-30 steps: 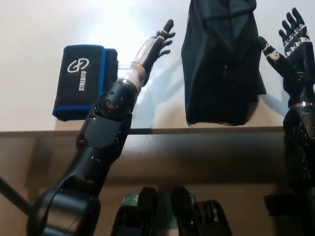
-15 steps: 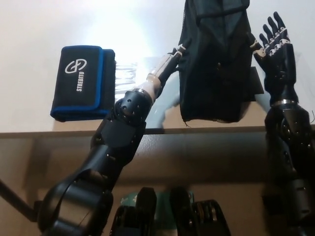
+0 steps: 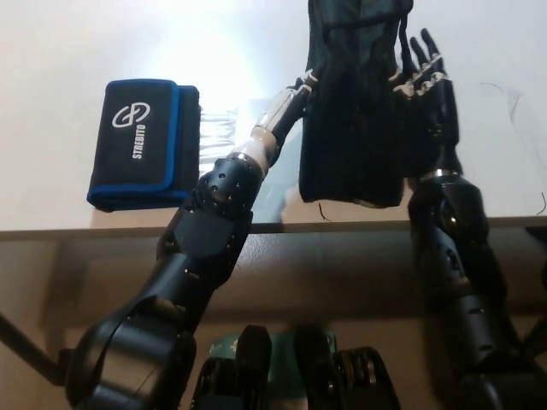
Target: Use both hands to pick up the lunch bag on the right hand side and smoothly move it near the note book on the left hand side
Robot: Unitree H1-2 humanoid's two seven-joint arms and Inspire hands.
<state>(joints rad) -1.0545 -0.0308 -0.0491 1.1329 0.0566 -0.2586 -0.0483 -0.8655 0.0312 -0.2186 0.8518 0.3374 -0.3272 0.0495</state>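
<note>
The dark lunch bag (image 3: 355,128) stands upright near the front edge of the white table (image 3: 60,43), right of the middle. My left hand (image 3: 295,92) presses flat against the bag's left side, its fingers mostly hidden by the fabric. My black right hand (image 3: 429,81) lies against the bag's right side, fingers straight and pointing away from me. The bag is squeezed between the two hands. The black case with blue trim and white lettering (image 3: 141,141), standing in for the note book, lies on the table to the left, a short gap away from my left forearm.
The table's front edge (image 3: 359,226) runs across the middle of the picture, just below the bag's bottom. A thin dark wire (image 3: 513,94) lies on the table at the far right. White table surface shows between the case and the bag.
Both hands have closed in from the sides and now touch the bag. The right hand moved left by a good stretch. The bag looks narrower and has shifted slightly left.
</note>
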